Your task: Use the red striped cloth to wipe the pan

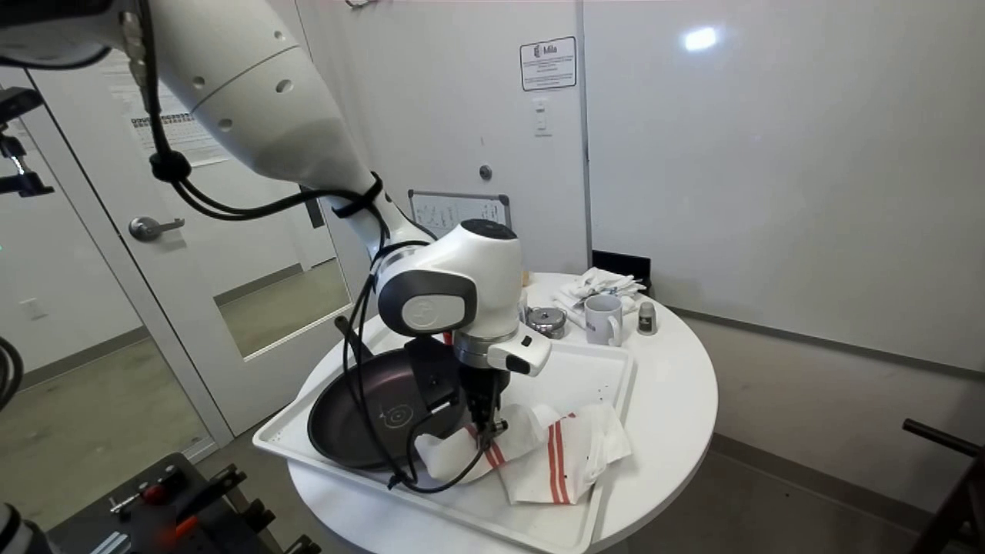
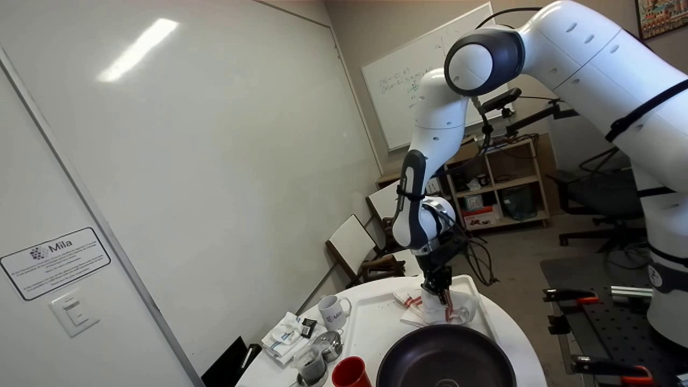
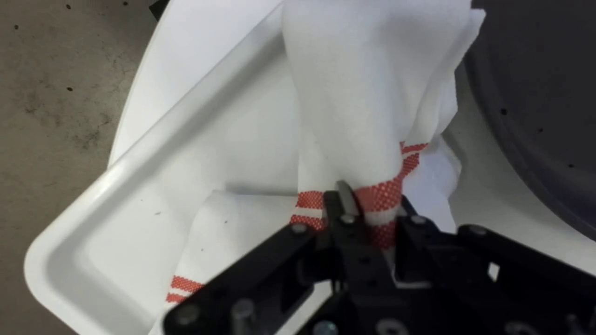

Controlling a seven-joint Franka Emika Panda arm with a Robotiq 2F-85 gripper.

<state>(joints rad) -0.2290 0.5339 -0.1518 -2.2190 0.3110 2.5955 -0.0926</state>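
Observation:
The red striped cloth (image 1: 442, 458) is a bunched white rag with red stripes, also in an exterior view (image 2: 463, 307) and the wrist view (image 3: 344, 102). My gripper (image 1: 489, 437) points down and is shut on it; a striped fold shows between the fingertips (image 3: 376, 200). A flatter white fold with bold red stripes (image 1: 565, 462) lies beside and partly under it; I cannot tell whether it is a separate cloth. The black pan (image 1: 358, 412) lies beside the held cloth in both exterior views (image 2: 430, 357); its edge shows at right in the wrist view (image 3: 535, 93).
A white tray (image 1: 531, 525) on the round white table (image 1: 681, 400) bears the pan and cloth. A mug (image 1: 602, 319), metal pot (image 1: 547, 322), small bottle (image 1: 646, 318), red cup (image 2: 350, 372), glass jug (image 2: 310, 365) and blue-striped white cloth (image 2: 280, 338) stand or lie towards the far side.

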